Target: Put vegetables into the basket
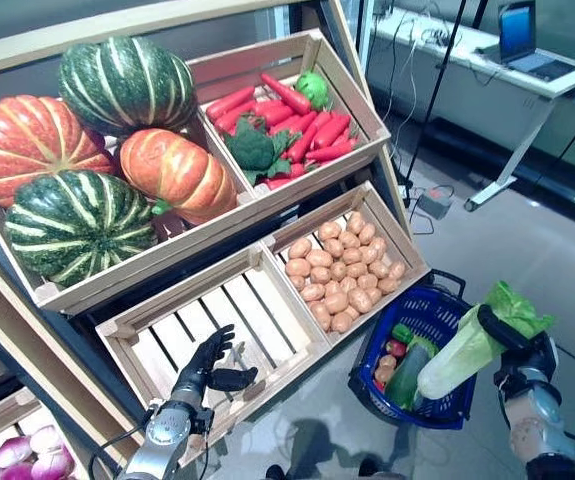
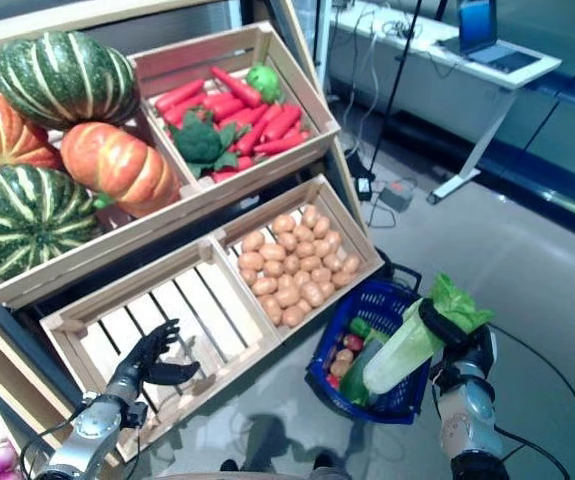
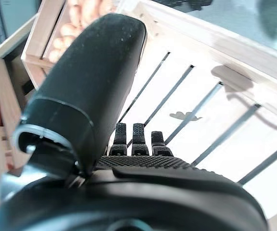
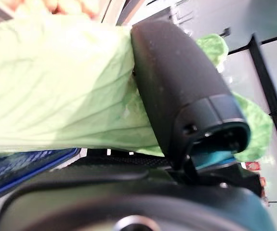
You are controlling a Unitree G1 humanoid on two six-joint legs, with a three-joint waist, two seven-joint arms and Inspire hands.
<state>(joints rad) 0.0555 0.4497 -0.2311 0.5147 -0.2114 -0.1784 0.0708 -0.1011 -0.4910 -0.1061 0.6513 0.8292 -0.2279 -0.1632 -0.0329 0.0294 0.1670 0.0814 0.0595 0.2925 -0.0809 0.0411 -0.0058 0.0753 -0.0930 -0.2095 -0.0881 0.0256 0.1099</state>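
Two hands are seen at the near edge of the scene. The right hand (image 1: 523, 362) is wrapped around a pale green cabbage (image 1: 464, 356), its thumb curled over the leafy end; the cabbage is held tilted, with its whitish stem end pointed down over the blue basket (image 1: 437, 304). The basket is set on the floor just beside the shelf, and a few vegetables (image 1: 399, 352) are already lying in it. The left hand (image 1: 205, 368) is held over the empty slatted crate (image 1: 257, 310), with its fingers relaxed and spread and nothing gripped. Beside that crate, a second crate is filled with potatoes (image 1: 342, 274). Higher and farther back, carrots (image 1: 302, 118) are piled with some green vegetables in one crate, and four large pumpkins (image 1: 97, 150) are packed into another.
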